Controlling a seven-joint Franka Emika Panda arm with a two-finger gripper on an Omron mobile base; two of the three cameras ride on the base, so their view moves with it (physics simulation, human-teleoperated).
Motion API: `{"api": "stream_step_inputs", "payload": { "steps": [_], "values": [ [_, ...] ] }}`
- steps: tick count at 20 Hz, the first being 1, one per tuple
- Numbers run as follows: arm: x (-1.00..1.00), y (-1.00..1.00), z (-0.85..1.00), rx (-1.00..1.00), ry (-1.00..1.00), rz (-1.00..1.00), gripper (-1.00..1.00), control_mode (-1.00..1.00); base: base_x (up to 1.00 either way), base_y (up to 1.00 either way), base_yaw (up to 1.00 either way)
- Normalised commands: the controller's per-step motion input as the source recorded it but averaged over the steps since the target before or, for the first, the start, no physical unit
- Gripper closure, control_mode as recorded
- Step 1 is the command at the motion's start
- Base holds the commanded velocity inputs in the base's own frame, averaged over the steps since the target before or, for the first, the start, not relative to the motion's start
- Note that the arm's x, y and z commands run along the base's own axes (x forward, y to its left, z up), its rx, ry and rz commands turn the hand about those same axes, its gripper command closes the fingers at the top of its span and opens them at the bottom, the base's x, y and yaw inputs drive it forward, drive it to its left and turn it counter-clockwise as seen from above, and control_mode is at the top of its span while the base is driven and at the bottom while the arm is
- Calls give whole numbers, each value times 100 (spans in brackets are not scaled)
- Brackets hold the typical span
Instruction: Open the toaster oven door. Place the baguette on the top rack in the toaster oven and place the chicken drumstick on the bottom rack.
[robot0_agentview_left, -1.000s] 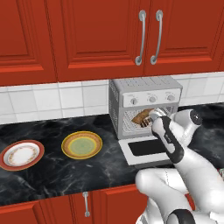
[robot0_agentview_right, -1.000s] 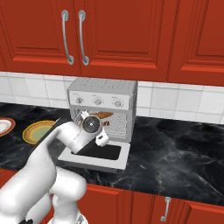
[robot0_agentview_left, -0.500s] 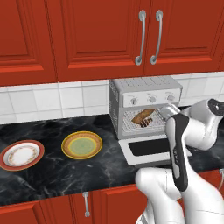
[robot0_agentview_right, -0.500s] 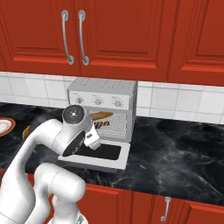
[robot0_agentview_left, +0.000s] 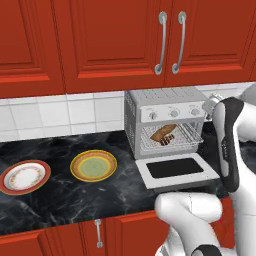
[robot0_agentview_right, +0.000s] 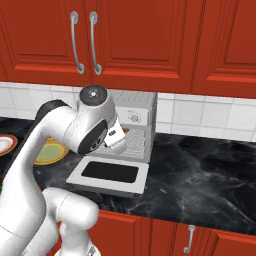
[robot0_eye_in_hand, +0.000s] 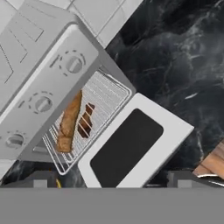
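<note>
Lying flat on the counter (robot0_agentview_left: 60, 195), the toaster oven door (robot0_agentview_left: 176, 169) fronts the baguette (robot0_agentview_left: 162, 133) and chicken drumstick (robot0_agentview_left: 168, 140); two empty plates (robot0_agentview_left: 93, 165) sit left; the gripper (robot0_eye_in_hand: 111, 178) gapes empty.

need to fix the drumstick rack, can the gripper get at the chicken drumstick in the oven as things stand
Probably yes. The toaster oven door lies folded down flat, the cavity is open, and the chicken drumstick sits beneath the rack that holds the baguette. The gripper is open and empty.
</note>
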Motion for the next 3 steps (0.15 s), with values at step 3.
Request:
{"api": "stream_step_inputs", "payload": {
  "steps": [3],
  "values": [
    [-23, -58, 63, 0, 10, 0, -100, -100, 0, 0, 0]
  ]
}}
